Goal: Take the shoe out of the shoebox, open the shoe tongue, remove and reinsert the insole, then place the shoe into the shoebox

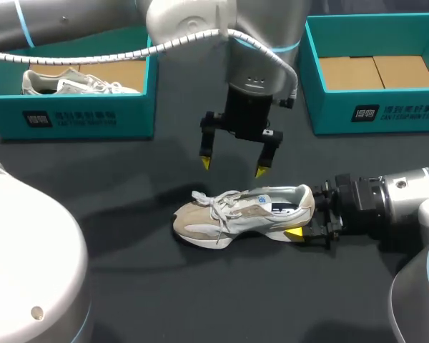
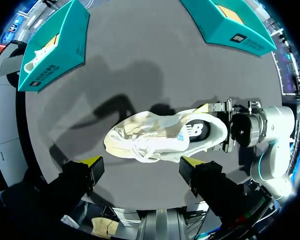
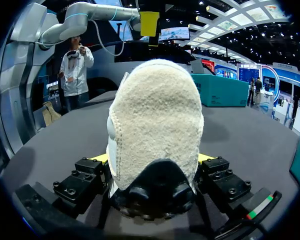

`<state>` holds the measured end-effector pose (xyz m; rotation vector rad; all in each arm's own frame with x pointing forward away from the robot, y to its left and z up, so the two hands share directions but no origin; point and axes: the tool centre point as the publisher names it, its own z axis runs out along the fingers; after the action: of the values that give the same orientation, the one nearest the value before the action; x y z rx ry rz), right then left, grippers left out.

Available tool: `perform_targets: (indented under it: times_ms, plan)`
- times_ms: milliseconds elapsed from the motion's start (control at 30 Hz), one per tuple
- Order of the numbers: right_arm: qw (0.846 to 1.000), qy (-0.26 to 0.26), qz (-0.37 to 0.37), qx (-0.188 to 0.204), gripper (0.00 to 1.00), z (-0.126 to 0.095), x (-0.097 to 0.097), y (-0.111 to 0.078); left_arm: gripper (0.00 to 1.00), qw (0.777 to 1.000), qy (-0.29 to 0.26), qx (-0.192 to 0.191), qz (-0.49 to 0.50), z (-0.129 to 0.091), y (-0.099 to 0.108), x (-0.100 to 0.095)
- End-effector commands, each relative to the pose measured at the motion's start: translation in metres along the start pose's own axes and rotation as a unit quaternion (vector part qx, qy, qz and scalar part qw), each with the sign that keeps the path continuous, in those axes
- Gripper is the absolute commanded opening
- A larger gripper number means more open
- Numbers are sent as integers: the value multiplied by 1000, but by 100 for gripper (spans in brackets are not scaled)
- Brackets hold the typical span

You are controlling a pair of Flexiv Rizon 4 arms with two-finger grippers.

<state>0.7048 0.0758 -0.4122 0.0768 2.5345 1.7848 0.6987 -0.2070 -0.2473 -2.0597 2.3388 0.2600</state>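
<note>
One shoe (image 1: 243, 214) lies on the desk (image 1: 129, 286), toe pointing left; my right pincer (image 1: 304, 212) is clenched on its heel, my left pincer (image 1: 232, 166) hangs released above the laces.

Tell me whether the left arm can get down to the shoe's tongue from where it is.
Probably yes. The left pincer hangs open directly above the shoe, with nothing between them. The right pincer grips only the heel, so the laced top is free.
</note>
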Motion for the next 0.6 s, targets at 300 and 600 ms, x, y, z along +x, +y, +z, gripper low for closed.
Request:
perform_targets:
  times_ms: [300,600]
  plan:
    - [1000,-1,0,2,0,-2,0,0,100,999,-27,-18,-42,33,-1,46]
    - [1000,-1,0,2,0,-2,0,0,100,993,-54,-35,-95,52,1,62]
